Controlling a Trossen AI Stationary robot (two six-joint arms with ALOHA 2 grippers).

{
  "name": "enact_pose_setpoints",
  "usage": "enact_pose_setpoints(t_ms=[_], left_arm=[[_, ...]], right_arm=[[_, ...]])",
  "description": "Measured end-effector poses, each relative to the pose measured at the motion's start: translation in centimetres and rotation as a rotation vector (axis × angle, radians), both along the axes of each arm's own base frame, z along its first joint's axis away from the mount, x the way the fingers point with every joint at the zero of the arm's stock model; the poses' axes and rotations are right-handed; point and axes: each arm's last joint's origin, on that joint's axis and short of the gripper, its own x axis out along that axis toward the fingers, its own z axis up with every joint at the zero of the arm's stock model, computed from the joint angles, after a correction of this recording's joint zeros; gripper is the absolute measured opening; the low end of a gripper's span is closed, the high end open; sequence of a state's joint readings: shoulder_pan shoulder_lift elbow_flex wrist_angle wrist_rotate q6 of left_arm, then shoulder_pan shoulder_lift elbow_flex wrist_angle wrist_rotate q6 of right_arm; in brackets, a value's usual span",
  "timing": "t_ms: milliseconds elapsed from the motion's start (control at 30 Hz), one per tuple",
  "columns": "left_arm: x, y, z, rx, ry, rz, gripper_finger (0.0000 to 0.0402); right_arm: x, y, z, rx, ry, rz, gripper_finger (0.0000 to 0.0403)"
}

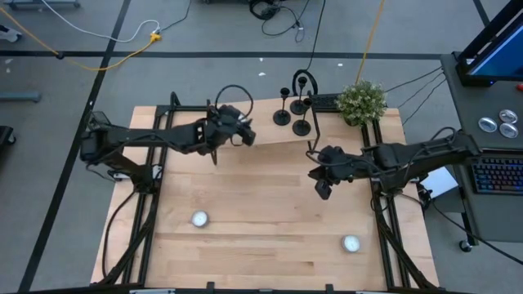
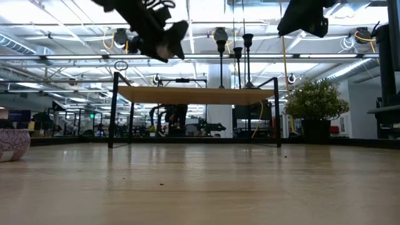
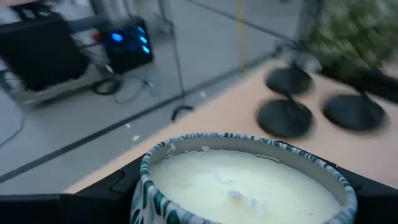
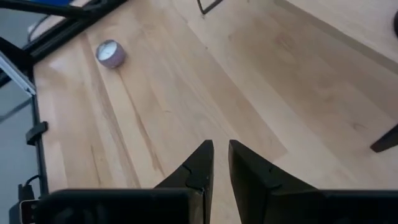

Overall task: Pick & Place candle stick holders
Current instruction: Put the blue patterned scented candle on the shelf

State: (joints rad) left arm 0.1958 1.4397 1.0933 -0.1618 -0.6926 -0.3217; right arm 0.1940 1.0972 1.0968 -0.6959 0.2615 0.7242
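Three black candle stick holders (image 1: 292,114) stand by their disc bases (image 3: 284,117) on a raised wooden shelf (image 1: 270,140) at the table's far side; in the low view their stems (image 2: 237,59) rise above it. My left gripper (image 1: 243,131) is left of them, high over the table, shut on a white candle in a green-patterned jar (image 3: 242,186). My right gripper (image 4: 221,152) hangs shut with nothing in it, near the shelf's right end (image 1: 321,186). My left gripper holds the candle jar between its two fingers, one on each side of the jar's wall (image 3: 142,199). The fingers come nearly level, from the table's left. The jar is lifted clear, high above the table (image 2: 164,42), its wax top showing.
Two small candles stand on the near part of the table (image 1: 199,219) (image 1: 350,243); one shows in the right wrist view (image 4: 110,53). A patterned jar (image 2: 12,145) stands at the low view's left. A potted plant (image 1: 361,101) stands at the shelf's right end. Black frame rails run along both table sides.
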Motion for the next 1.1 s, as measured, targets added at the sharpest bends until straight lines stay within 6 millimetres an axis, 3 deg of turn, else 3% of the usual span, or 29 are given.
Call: enact_pose_setpoints(t_ms=[167,333,733,933,1100], left_arm=[[-0.9,1.9,-3.0,0.013,-0.032,0.164,0.0277],[-2.0,3.3,-4.5,0.004,-0.086,0.291,0.0278],[-2.4,3.9,-5.9,-0.012,-0.067,0.335,0.0278],[-1.7,4.4,-6.8,-0.007,-0.057,0.339,0.0309],[-1.2,4.7,-7.5,-0.005,-0.038,0.319,0.0295]], right_arm=[[-1.0,-0.2,-0.2,0.007,-0.039,0.001,0.0045],[-1.9,-0.4,-0.4,0.021,-0.057,-0.009,0.0045],[-2.5,-0.5,-0.2,0.025,-0.080,-0.009,0.0045],[-2.5,-0.5,-0.2,0.028,-0.081,-0.009,0.0045],[-2.4,-0.5,0.0,0.034,-0.103,-0.008,0.0045]])
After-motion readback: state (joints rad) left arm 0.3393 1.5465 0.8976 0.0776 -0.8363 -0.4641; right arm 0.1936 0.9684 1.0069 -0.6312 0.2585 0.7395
